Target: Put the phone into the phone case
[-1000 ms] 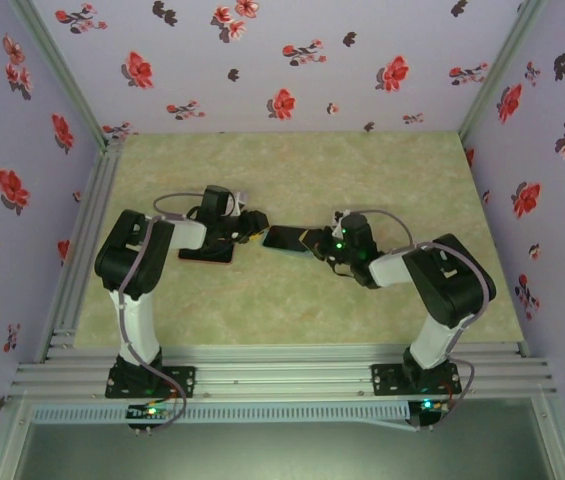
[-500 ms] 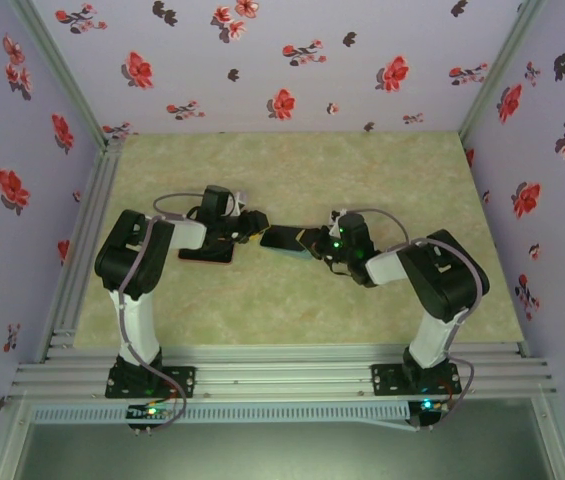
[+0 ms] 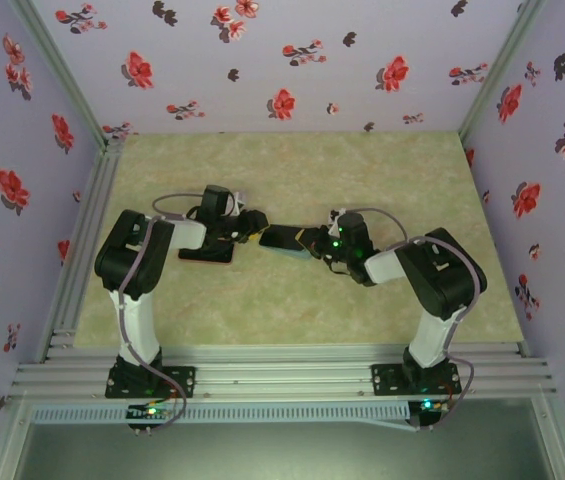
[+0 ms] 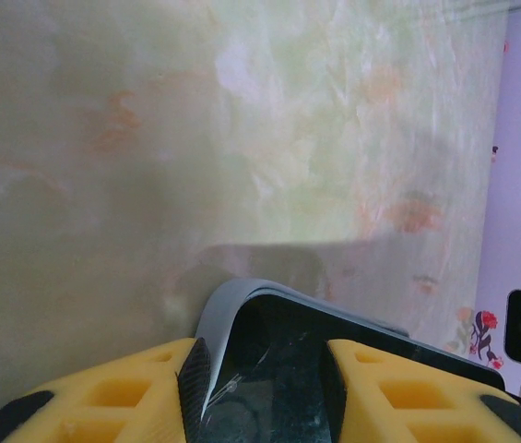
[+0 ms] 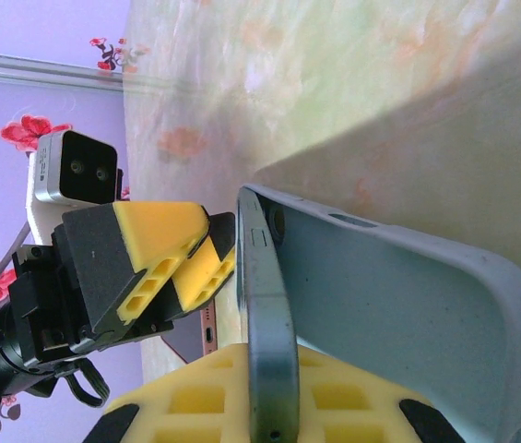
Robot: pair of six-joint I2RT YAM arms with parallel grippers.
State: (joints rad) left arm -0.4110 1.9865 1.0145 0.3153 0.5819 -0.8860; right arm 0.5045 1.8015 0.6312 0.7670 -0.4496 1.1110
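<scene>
The grey-blue phone case hangs just above the table between both arms. My right gripper is shut on its near end; in the right wrist view the case stands on edge between the yellow fingers of that gripper. My left gripper is part open at the case's far corner; in the left wrist view the grey rim and dark inside of the case fill the gap in the gripper. The phone lies flat on the table under the left gripper, its rose-gold end showing.
The marbled green table is bare around the arms. Floral walls enclose it on three sides, and an aluminium rail runs along the left edge. The left gripper's fingers sit close to the case's top end.
The right arm has edged left, bringing the case slightly closer to the left gripper. The left arm and the phone have stayed put.
</scene>
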